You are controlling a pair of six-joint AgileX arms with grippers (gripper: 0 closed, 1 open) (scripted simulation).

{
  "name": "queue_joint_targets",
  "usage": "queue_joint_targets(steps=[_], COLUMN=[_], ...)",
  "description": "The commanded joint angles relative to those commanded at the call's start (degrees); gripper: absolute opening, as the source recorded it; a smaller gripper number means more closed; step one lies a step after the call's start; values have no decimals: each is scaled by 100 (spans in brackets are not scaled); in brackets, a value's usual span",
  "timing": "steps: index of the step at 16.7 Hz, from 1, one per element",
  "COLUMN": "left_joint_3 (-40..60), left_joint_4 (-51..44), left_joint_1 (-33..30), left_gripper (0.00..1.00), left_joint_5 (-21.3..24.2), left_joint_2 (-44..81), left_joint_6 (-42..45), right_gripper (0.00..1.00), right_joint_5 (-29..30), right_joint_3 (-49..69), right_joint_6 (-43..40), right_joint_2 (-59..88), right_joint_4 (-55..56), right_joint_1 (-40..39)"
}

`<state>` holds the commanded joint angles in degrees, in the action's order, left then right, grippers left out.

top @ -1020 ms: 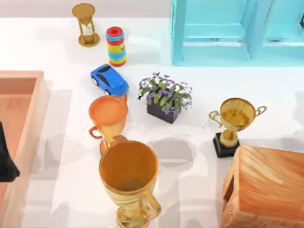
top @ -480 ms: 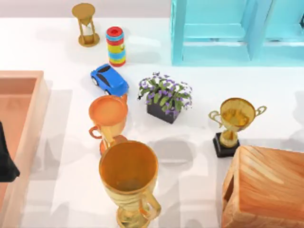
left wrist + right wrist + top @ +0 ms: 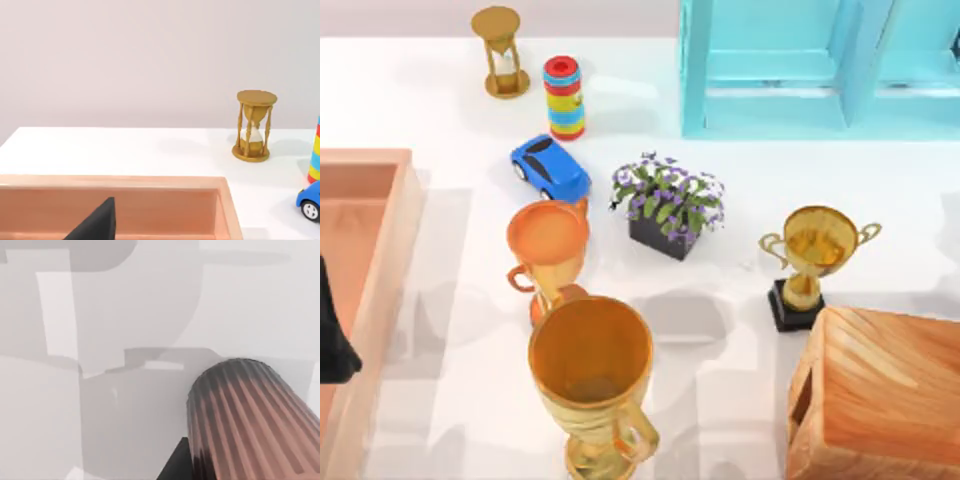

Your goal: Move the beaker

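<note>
Judging by the layout, the job looked under way, with a ribbed copper-coloured object at the right claw. The left claw (image 3: 332, 345) hung at the frame's left edge over the shallow peach wooden tray (image 3: 380, 165), and I could not tell whether it was spread or pressed together. Nor could I tell where the beaker stood among the tall gold trophy cup (image 3: 590, 360) and purple potted flowers (image 3: 670, 205) on the white surface (image 3: 740, 370).

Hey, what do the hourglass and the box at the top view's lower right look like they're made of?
Hourglass: likely polished brass or gilt metal, judging by its golden sheen, with clear glass bulbs holding pale sand. Wooden box: wood, by its visible orange-brown grain, smooth finish.
</note>
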<state>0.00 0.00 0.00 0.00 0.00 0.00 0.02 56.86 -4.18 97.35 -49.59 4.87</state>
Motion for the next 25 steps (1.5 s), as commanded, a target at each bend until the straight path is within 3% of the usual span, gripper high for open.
queue_joint_targets(steps=[10, 20, 25], left_joint_3=[0, 0, 0], left_joint_4=[0, 0, 0], left_joint_1=[0, 0, 0], left_gripper=[100, 100, 100], left_joint_5=[0, 0, 0], left_joint_2=[0, 0, 0], left_joint_6=[0, 0, 0], right_gripper=[0, 0, 0], right_joint_5=[17, 283, 323], right_joint_3=[221, 3450, 3856], right_joint_6=[-197, -3036, -3431], right_joint_2=[148, 1557, 1697], right_joint_4=[-169, -1997, -2248], right_joint_1=[205, 3062, 3459])
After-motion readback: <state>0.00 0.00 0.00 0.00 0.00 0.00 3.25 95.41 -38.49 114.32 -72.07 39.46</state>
